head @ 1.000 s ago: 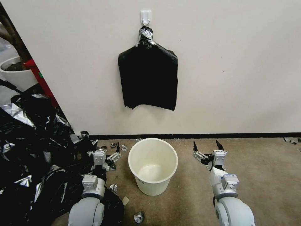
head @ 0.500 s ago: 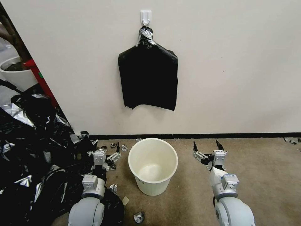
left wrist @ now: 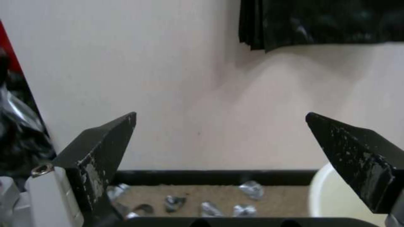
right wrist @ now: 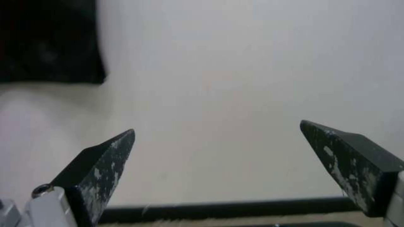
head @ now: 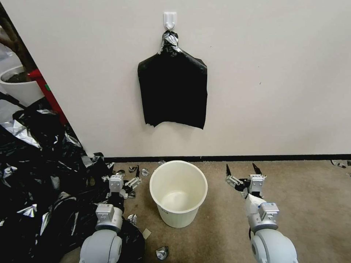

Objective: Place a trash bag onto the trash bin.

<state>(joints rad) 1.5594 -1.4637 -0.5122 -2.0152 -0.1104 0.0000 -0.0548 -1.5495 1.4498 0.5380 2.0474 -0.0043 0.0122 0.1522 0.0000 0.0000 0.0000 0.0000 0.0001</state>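
Observation:
The trash bin (head: pixel 180 217), round and cream-white, stands upright on the carpet just before the wall, and nothing lies inside it. Its rim (left wrist: pixel 326 192) also peeks into the left wrist view. My left gripper (head: pixel 128 171) hovers low to the bin's left, open with nothing between its fingers (left wrist: pixel 105 148). My right gripper (head: pixel 241 168) hovers low to the bin's right, also open and holding nothing, its fingers (right wrist: pixel 99 164) pointing at the wall. The trash bag hangs in view on the wall hook.
The flat black trash bag with a twisted silvery neck hangs from a white wall hook (head: pixel 170 19) above the bin. A big heap of black and silvery film (head: pixel 40 171) covers the floor at left. Film scraps (head: pixel 162 252) litter the carpet. A white plant pot (head: pixel 18 86) stands far left.

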